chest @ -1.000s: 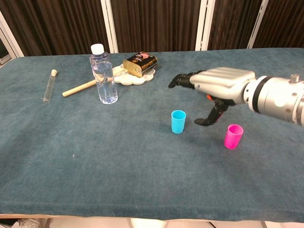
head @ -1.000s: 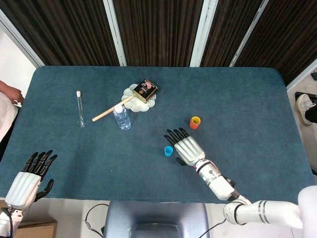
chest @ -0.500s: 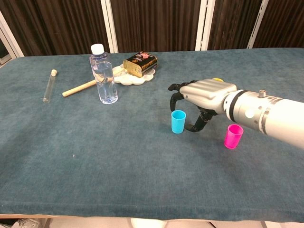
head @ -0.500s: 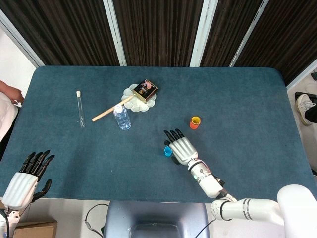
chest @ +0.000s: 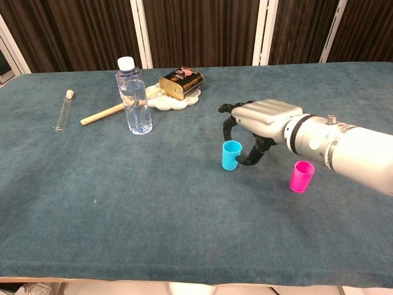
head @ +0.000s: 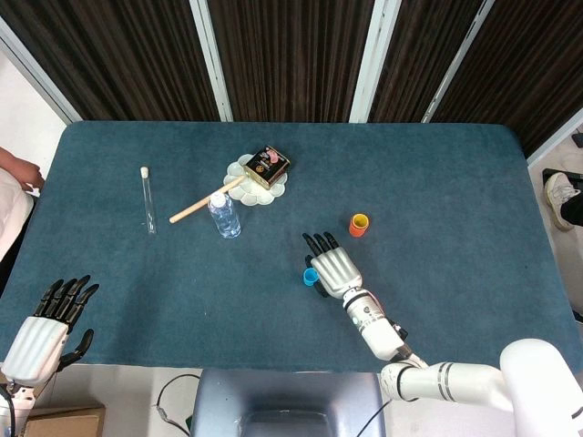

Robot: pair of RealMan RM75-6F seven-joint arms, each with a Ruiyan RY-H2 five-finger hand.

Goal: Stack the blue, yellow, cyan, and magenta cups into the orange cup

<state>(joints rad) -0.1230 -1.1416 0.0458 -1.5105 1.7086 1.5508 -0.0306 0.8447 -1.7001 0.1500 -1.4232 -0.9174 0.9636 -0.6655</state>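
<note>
Near the middle of the counter (chest: 92, 203), the right robot hand (chest: 261, 123) was curled loosely around the cyan cup (chest: 231, 155) but hadn't clearly gripped it, so cyan and magenta (chest: 301, 176) weren't stacked in the orange cup (head: 359, 224) yet.
</note>
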